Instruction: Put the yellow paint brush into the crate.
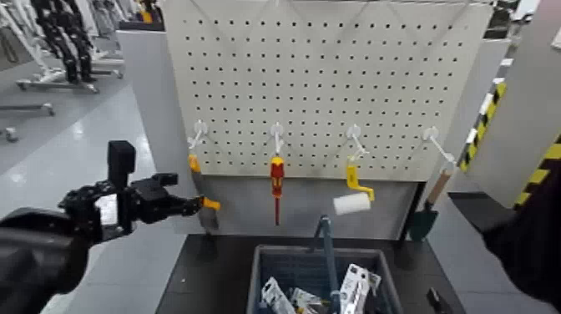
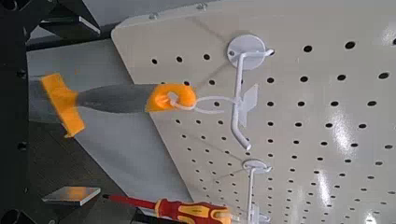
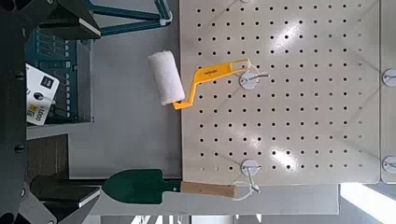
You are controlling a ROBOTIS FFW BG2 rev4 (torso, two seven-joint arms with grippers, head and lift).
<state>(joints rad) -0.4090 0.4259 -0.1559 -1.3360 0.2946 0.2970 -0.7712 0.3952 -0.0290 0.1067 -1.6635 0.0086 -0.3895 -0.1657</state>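
Observation:
The yellow paint brush (image 1: 206, 203) hangs on the leftmost hook of the white pegboard (image 1: 334, 75), with its orange loop on the hook and its yellow band and grey bristles low. In the left wrist view the brush (image 2: 112, 98) lies between my open fingers. My left gripper (image 1: 185, 190) is open, its tips close beside the brush's yellow band; I cannot tell whether they touch. The dark grey crate (image 1: 275, 250) with its upright handle bar (image 1: 327, 246) stands on the dark table below. My right gripper (image 3: 89, 107) is open and empty, off to the right.
A red-and-yellow screwdriver (image 1: 276, 179), a yellow-handled white roller (image 1: 354, 199) and a green trowel (image 1: 423, 219) hang on other hooks. White packets (image 1: 355, 288) lie in the crate. A striped yellow-black post (image 1: 543, 167) stands at the right.

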